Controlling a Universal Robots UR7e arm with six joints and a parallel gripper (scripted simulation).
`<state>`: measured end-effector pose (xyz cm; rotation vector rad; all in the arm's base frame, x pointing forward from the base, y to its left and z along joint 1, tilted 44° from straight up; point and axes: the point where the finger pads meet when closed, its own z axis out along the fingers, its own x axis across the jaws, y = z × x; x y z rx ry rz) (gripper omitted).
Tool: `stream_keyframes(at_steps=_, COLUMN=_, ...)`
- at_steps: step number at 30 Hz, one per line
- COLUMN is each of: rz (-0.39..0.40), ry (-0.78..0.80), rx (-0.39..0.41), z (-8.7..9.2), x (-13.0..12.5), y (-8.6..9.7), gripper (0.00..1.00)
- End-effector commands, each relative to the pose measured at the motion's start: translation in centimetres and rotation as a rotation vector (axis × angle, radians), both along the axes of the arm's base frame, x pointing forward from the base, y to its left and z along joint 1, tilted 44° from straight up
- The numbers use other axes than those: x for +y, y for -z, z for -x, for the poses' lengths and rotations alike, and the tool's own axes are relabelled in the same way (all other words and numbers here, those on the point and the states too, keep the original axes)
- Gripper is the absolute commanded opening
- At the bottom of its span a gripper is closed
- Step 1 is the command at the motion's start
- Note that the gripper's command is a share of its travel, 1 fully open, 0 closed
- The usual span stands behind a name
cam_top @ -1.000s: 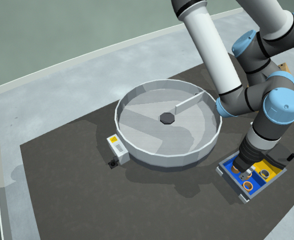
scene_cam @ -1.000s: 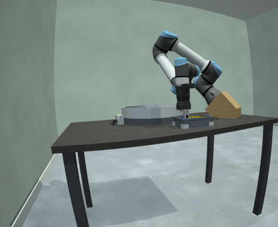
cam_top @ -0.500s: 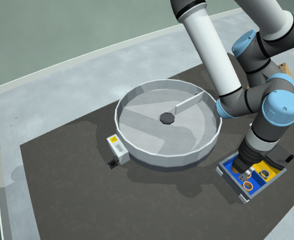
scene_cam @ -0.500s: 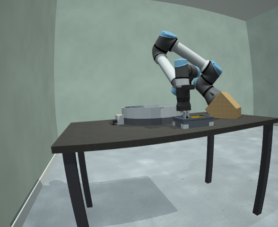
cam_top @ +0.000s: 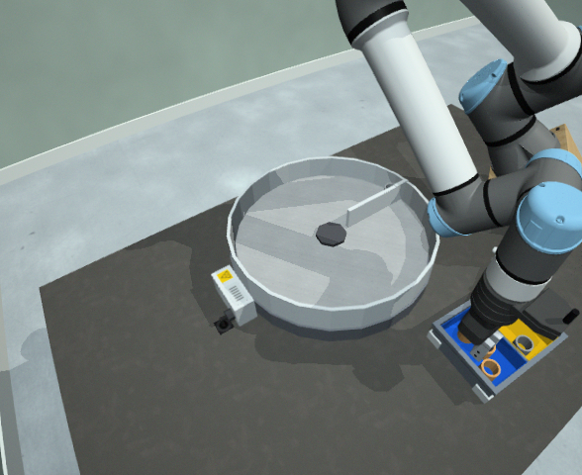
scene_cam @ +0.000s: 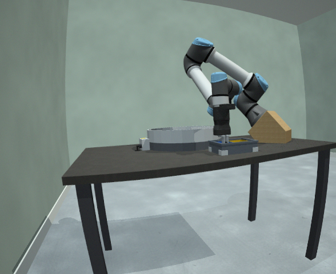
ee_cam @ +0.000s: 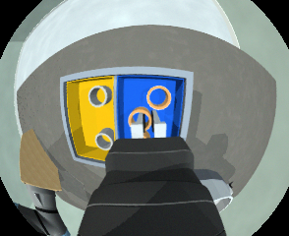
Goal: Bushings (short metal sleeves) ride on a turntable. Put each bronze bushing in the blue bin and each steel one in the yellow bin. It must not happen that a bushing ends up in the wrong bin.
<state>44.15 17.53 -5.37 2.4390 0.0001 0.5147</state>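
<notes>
My gripper [cam_top: 483,348] is lowered into the blue bin [cam_top: 472,358] and is shut on a bronze bushing [ee_cam: 140,120], which shows between the fingers in the wrist view [ee_cam: 148,130]. Another bronze bushing [cam_top: 491,367] lies in the blue bin; it also shows in the wrist view [ee_cam: 159,97]. The yellow bin [cam_top: 533,338] beside it holds a steel bushing [cam_top: 524,343]; the wrist view shows two steel bushings there [ee_cam: 101,96] [ee_cam: 105,138]. The turntable [cam_top: 332,239] shows no bushings on its floor.
A grey control box [cam_top: 234,297] with a yellow label sits at the turntable's front left. A fixed bar [cam_top: 375,203] runs from the turntable's hub to its rim. A tan wooden block [scene_cam: 270,127] stands behind the bins at the arm's base.
</notes>
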Motion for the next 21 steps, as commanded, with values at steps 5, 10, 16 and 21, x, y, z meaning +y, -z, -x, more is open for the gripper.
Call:
stream_keyframes(at_steps=5, rz=-0.001, ry=-0.001, rx=-0.001, z=-0.02, x=0.04, y=-0.03, gripper=0.0)
stream_keyframes(at_steps=10, rz=-0.001, ry=-0.001, rx=-0.001, z=-0.01, x=0.04, y=-0.03, gripper=0.42)
stream_keyframes(at_steps=16, rz=-0.001, ry=-0.001, rx=-0.001, z=-0.01, x=0.04, y=-0.03, gripper=0.42)
stream_keyframes(at_steps=21, rz=-0.001, ry=-0.001, rx=-0.001, z=-0.01, x=0.04, y=-0.03, gripper=0.42)
